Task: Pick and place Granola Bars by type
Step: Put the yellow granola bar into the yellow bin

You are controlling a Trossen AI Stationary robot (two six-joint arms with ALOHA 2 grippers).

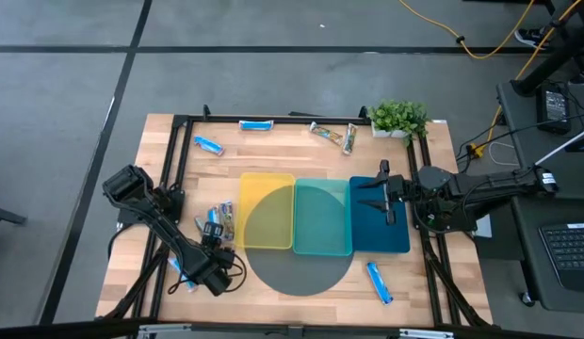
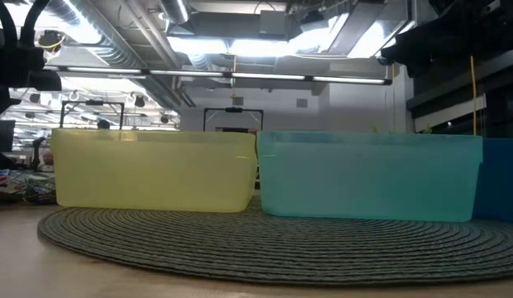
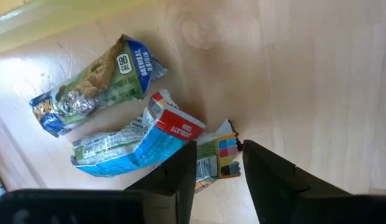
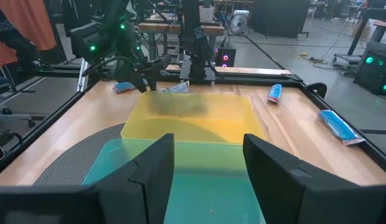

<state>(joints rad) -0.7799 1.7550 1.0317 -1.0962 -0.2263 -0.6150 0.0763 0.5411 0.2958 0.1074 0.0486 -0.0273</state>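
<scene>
While partly parted, the left claw (image 3: 219,163) straddles a granola bar (image 3: 213,158), grip uncertain.

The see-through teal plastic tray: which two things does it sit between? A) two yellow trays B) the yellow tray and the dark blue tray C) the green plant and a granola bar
B: seen from above, the see-through teal plastic tray lies between the see-through yellow plastic tray and the dark blue plastic tray.
</scene>
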